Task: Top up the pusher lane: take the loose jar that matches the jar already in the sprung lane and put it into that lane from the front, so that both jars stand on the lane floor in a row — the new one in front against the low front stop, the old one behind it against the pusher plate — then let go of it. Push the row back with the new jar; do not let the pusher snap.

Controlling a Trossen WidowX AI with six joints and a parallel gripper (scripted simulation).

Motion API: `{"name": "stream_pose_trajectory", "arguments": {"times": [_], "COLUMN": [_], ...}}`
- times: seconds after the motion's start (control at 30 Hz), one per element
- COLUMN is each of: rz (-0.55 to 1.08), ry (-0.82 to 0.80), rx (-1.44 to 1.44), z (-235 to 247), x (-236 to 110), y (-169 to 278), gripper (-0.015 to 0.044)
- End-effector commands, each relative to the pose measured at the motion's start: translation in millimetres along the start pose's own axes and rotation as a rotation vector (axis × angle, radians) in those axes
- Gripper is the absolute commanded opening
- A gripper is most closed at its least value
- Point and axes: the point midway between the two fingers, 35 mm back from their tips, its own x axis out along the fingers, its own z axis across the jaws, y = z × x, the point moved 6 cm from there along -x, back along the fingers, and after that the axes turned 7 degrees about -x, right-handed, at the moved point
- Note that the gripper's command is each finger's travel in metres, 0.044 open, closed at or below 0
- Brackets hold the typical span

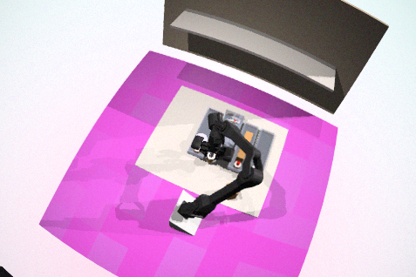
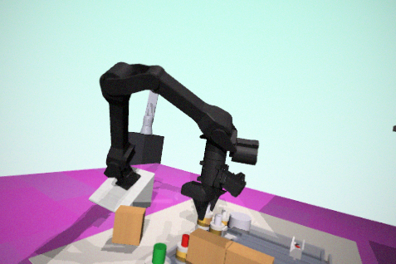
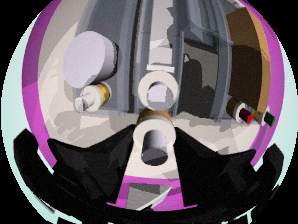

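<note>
Matt black plastic arm (image 2: 182, 97); flat cardboard-brown box (image 2: 129, 225); smooth grey lane tray (image 2: 273, 242); matt magenta mat (image 1: 95, 174)

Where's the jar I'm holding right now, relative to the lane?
The held jar sits between the gripper fingers in the wrist view, just before the matching jar at the grey lane front; a third small jar stands left.

A black arm (image 2: 182, 100) stands over a magenta patchwork floor (image 1: 95, 174), cream mat (image 1: 169, 144), and grey lanes (image 1: 265, 141).
</note>
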Motion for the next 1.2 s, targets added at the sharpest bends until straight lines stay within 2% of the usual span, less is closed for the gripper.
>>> {"name": "stream_pose_trajectory", "arguments": {"times": [0.0,1.17], "rz": [-0.022,-0.023], "ry": [0.002,0.003], "rx": [0.008,0.009], "z": [-2,-4], "x": [-4,-7], "y": [-7,-23], "gripper": [0.0000,0.0000]}}
